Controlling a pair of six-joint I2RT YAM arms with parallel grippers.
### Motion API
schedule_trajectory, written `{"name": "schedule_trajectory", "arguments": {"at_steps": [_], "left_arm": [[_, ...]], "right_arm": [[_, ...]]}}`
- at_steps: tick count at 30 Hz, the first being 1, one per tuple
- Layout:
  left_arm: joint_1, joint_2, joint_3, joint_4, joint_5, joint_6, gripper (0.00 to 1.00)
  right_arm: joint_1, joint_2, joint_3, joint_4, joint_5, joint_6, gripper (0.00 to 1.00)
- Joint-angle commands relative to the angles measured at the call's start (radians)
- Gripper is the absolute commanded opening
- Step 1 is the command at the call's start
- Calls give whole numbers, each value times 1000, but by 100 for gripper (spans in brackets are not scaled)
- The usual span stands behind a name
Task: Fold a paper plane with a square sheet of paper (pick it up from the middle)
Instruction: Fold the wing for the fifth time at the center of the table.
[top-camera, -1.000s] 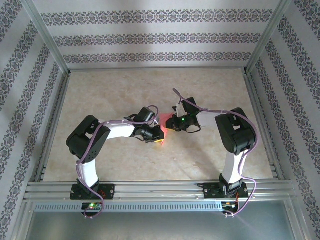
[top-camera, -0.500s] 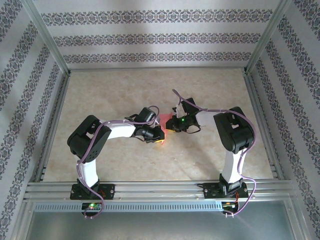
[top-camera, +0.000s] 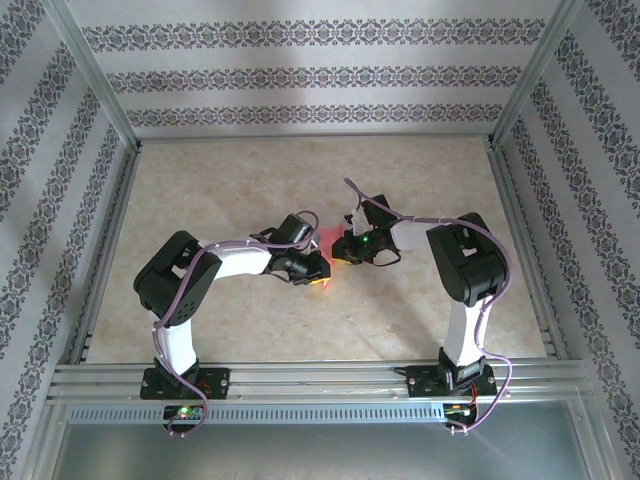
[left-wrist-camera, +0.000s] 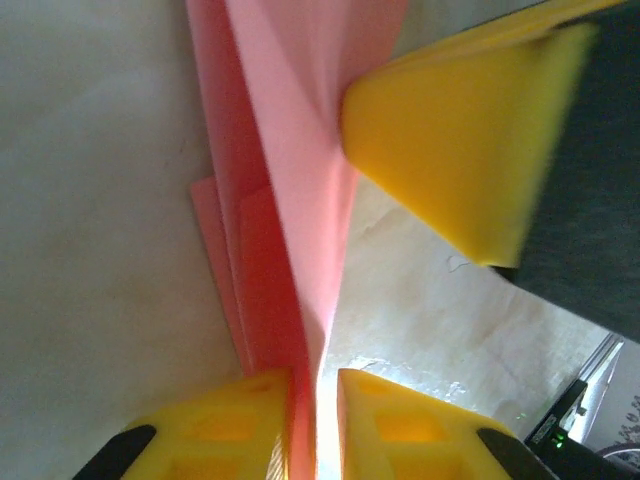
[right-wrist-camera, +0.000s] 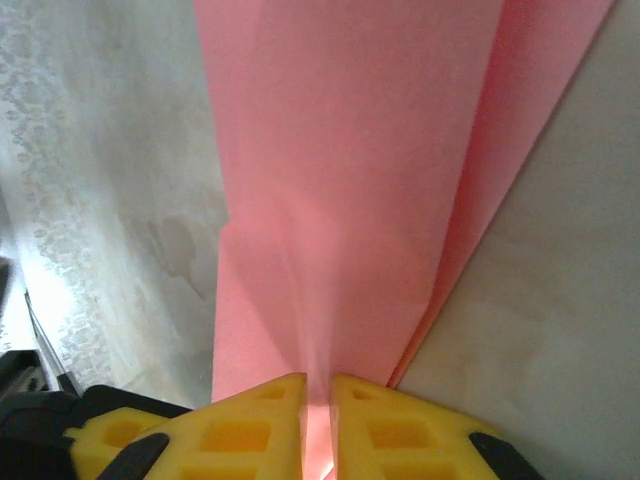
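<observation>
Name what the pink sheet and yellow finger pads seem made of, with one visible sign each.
Pink sheet: thin matte paper; it holds sharp creases and light glows through. Yellow pads: likely foam or soft plastic, matte, with moulded recesses.

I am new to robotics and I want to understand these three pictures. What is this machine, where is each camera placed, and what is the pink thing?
These are two robot arms bolted at the near edge of a table. The wide picture is taken from above and behind them. The other two come from small cameras on the wrists, so the yellow blocks at the bottom edge of each are that arm's own fingers. The left end effector and the right end effector meet near the middle of the table. Both are closed on one pink paper, which is already folded into several layers. In the left wrist picture, the large yellow block at the upper right appears to be a finger of the right arm, pressing the same paper.
</observation>
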Motion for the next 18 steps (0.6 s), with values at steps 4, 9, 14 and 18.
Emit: {"name": "schedule_trajectory", "arguments": {"at_steps": [4,9,14,18], "left_arm": [[8,-65,-12,-18,-32,-44,19],[9,-42,-3,-26,-18,-43,17],[7,-21,-7,-20,5,-48,15],[3,-10,-6,-12,21,-53,15]], "right_arm": [[19,53,5,-46,55,-3,16],[19,55,6,-47,55,-3,16],[19,53,6,-47,56,-1,16],[19,55,8,-48,58,1,15]]}}
